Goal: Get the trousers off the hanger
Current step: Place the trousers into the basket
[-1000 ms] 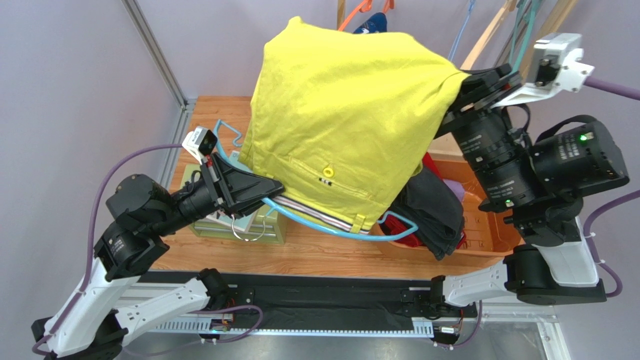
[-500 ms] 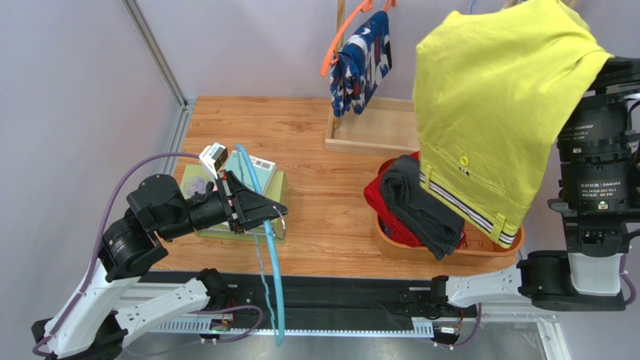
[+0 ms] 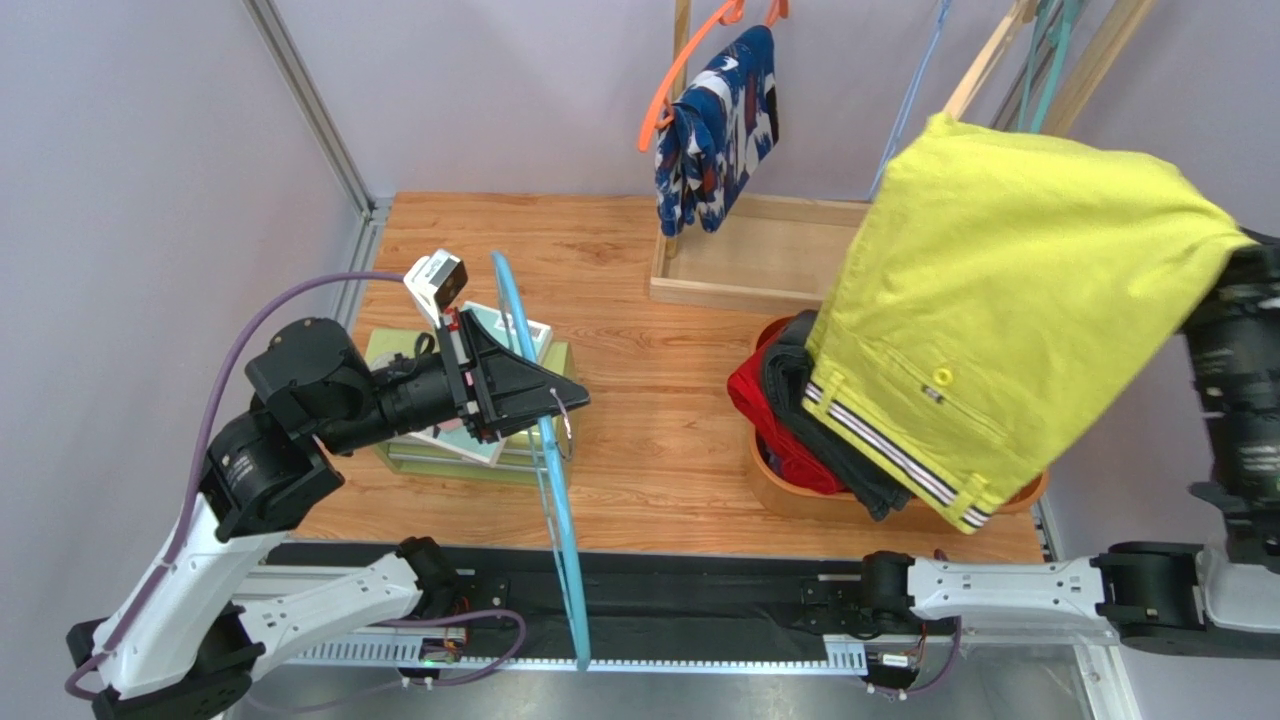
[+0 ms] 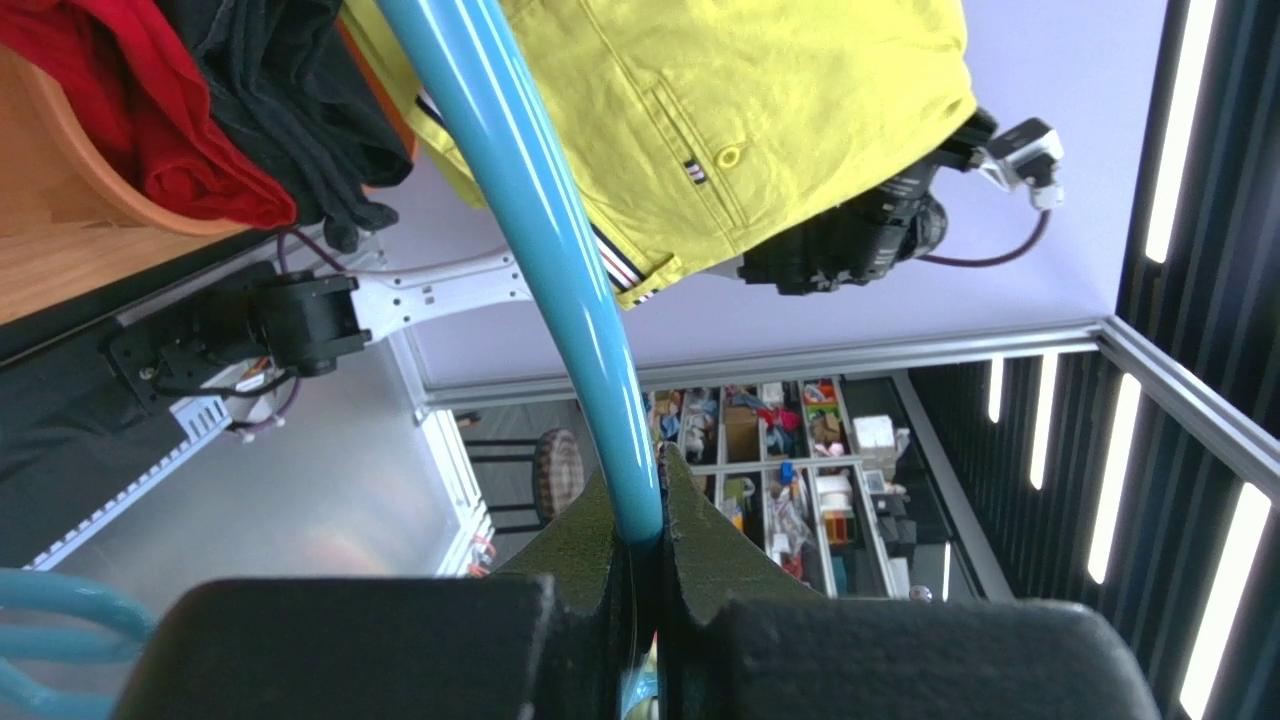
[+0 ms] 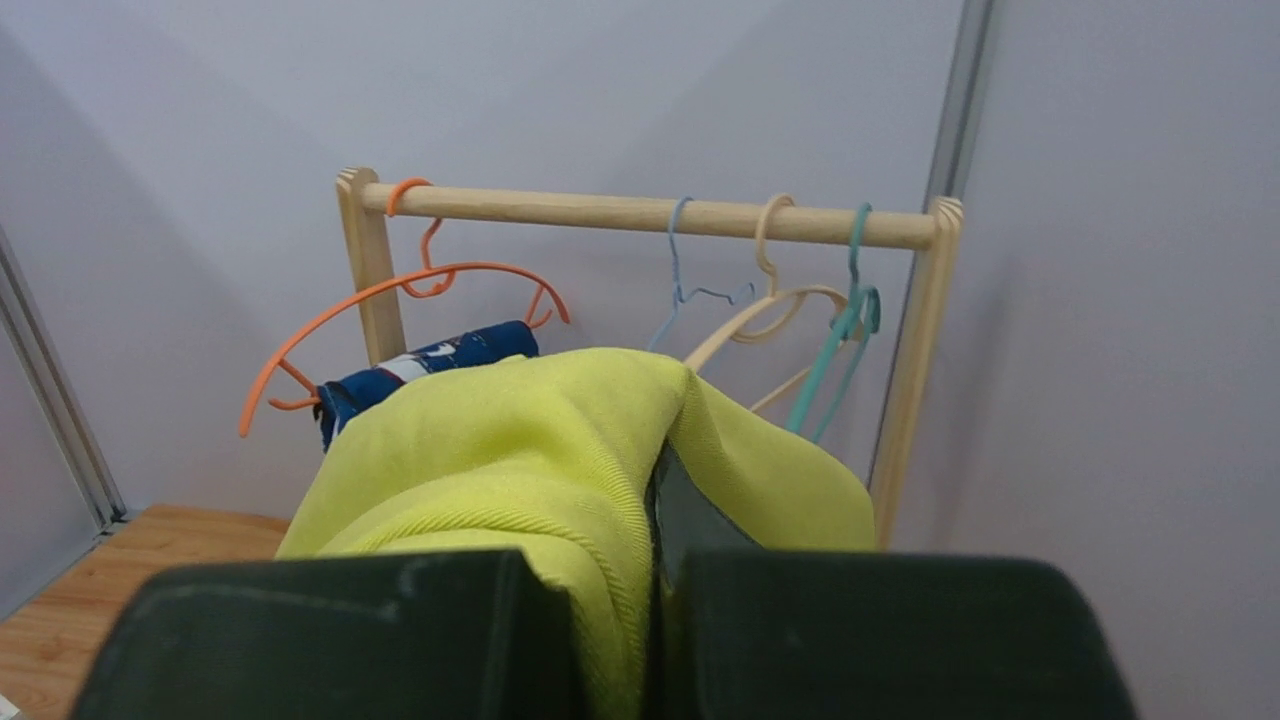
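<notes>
My left gripper (image 3: 559, 402) is clenched on the blue hanger (image 3: 550, 495). The hanger stands bare and tilted, reaching over the near edge of the table (image 3: 631, 300), left of centre. My right gripper (image 5: 655, 518) is pinched on a fold of the yellow-green trousers (image 3: 1022, 300) and holds them in the air on the right. Their striped edge hangs over the orange tub (image 3: 781, 495), where the red trousers (image 3: 756, 413) and the black trousers (image 3: 819, 428) lie. The navy patterned trousers (image 3: 721, 120) hang from the far wooden rack (image 5: 646, 215).
</notes>
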{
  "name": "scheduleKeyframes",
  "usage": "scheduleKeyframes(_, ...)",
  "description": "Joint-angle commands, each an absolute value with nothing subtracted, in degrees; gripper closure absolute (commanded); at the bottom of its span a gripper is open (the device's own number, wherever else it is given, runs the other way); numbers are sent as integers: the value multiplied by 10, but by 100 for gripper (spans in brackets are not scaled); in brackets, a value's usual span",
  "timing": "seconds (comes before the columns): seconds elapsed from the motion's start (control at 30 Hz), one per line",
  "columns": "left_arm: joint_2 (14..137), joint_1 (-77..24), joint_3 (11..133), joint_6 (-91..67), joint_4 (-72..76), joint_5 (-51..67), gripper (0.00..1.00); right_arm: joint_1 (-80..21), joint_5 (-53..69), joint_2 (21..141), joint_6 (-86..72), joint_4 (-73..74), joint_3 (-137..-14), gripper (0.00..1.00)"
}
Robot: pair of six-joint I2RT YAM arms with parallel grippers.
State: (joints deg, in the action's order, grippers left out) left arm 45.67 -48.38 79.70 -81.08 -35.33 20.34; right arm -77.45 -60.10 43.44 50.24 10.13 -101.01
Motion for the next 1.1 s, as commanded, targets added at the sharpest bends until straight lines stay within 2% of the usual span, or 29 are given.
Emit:
scheduleKeyframes(0.0,481,-484,823,-819,-312,236,100,-774,-630,353,490,113,-999,100)
scheduleKeyframes(0.13,490,-484,826,-823,-309,243,100,-773,-676,337,490,149,-982,100)
scheduleKeyframes(0.23,487,-484,824,-825,-308,246,100,-773,-723,331,504,149,-920,100)
scheduleKeyframes(0.33,480,-484,819,-831,-308,246,100,-774,-738,323,465,148,-806,100)
scheduleKeyframes(0.47,464,-484,812,-841,-311,243,100,-766,-725,352,333,146,-662,100)
scheduleKeyframes(0.63,444,-484,814,-847,-323,237,100,-626,-543,491,82,237,-656,100)
scheduleKeyframes(0.73,425,-484,812,-848,-334,222,100,-550,-468,549,39,272,-671,100)
scheduleKeyframes(0.87,401,-484,803,-852,-344,199,100,-452,-397,546,-54,285,-669,100)
scheduleKeyframes(0.9,392,-484,802,-853,-346,195,100,-400,-384,533,-69,293,-668,100)
scheduleKeyframes(1.07,384,-484,799,-855,-350,185,100,-261,-339,484,-89,341,-672,100)
